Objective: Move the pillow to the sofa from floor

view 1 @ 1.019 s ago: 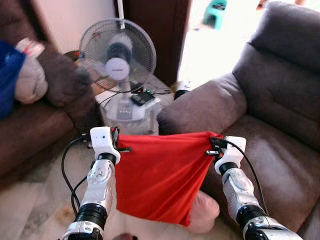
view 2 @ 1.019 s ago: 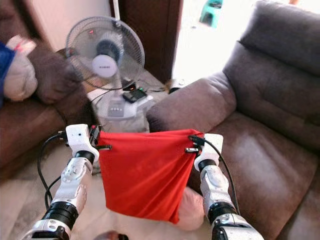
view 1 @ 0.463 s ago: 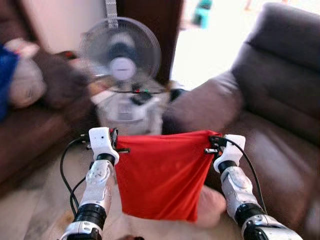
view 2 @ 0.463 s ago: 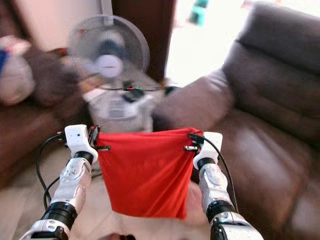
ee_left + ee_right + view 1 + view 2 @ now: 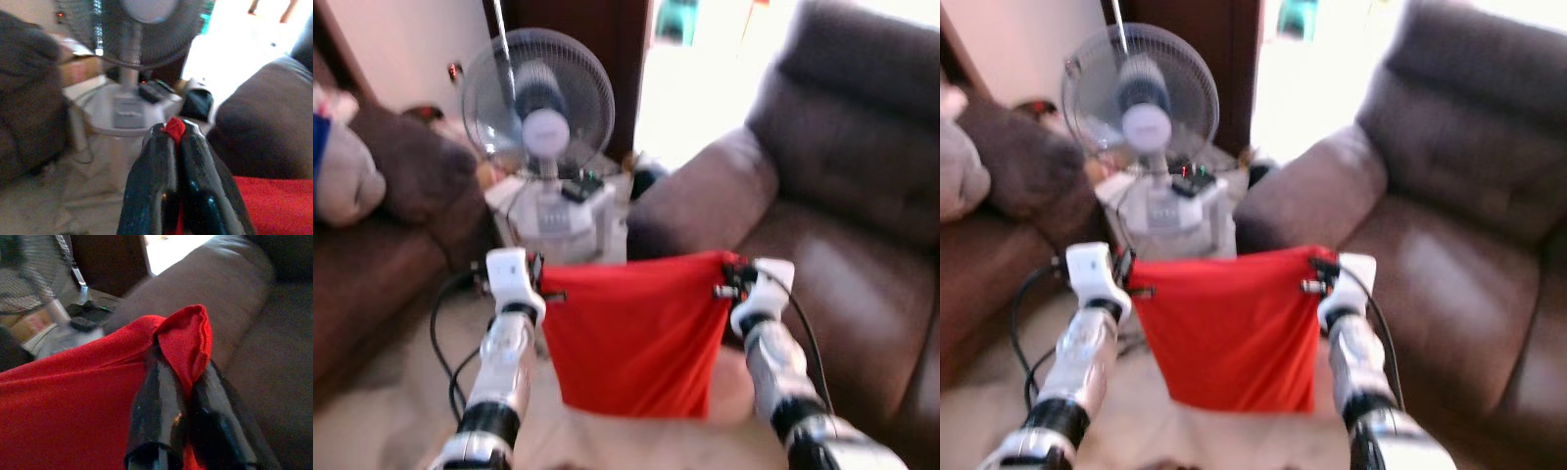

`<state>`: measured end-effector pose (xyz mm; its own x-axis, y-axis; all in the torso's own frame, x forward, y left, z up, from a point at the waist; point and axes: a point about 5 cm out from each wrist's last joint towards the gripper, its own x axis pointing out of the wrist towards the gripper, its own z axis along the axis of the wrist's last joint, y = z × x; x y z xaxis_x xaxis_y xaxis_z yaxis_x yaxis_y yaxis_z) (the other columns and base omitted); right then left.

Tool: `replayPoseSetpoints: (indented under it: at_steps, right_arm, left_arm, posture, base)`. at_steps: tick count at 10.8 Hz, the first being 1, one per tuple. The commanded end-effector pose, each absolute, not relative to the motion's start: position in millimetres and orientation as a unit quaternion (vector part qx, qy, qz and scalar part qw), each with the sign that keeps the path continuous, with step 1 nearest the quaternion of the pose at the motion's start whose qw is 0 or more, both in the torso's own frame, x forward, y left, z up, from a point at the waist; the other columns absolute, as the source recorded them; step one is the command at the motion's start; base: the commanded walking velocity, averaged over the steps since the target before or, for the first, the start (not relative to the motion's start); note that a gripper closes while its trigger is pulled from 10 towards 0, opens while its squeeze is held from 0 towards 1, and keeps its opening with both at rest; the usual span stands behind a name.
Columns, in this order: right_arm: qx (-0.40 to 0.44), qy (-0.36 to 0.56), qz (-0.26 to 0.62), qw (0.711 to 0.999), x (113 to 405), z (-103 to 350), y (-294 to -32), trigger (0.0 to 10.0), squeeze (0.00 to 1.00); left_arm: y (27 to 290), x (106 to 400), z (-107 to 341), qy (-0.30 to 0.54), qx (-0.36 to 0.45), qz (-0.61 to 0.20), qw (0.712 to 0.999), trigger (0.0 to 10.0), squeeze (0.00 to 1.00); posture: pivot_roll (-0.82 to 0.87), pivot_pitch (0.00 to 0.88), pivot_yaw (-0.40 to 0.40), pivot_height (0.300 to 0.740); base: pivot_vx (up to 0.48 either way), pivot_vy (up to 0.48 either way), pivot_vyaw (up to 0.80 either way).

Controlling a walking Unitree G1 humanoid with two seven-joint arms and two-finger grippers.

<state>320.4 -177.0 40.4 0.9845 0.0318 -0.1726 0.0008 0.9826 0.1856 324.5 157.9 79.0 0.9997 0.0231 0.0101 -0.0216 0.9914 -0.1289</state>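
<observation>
A red pillow (image 5: 636,333) hangs limp between my two arms, held up by its top corners above the floor. My left gripper (image 5: 546,282) is shut on its left corner; a red tip (image 5: 174,128) pokes out between the black fingers (image 5: 155,181). At the other top corner my right gripper (image 5: 722,280) is shut, and the cloth (image 5: 188,340) folds over its fingers (image 5: 159,406). The dark brown sofa (image 5: 832,235) is right ahead and to the right, its arm (image 5: 705,201) just beyond the pillow.
A standing fan (image 5: 538,98) sits on a white appliance (image 5: 558,220) straight ahead, behind the pillow. Another brown sofa (image 5: 372,245) with a bundle on it runs along the left. Pale floor (image 5: 391,421) lies below, and a bright doorway (image 5: 705,88) is at the back.
The camera has moved closer to the sofa and shifted, with blur. Both grippers keep hold of the pillow's corners, and the pillow hangs a bit higher in view.
</observation>
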Motion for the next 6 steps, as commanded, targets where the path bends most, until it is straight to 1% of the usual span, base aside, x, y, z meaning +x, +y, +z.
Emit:
replayPoseSetpoints:
  at_steps: [1, 6]
  right_arm:
    - [0.098, 0.058, -0.018, 0.993, 326.4, 52.7, -190.3, 10.0, 0.00]
    - [0.095, 0.064, -0.026, 0.993, 325.8, 51.4, -192.7, 10.0, 0.00]
  left_arm:
    - [160.2, 328.5, 90.2, -0.030, -0.066, 0.016, 0.997, 10.0, 0.00]
    - [163.6, 329.8, 91.0, -0.031, -0.067, 0.020, 0.997, 10.0, 0.00]
  posture:
    - [0.06, 0.017, -0.051, 0.740]
    - [0.06, 0.018, -0.052, 0.740]
  base:
    - [0.000, 0.000, -0.65]
    - [0.000, 0.000, -0.63]
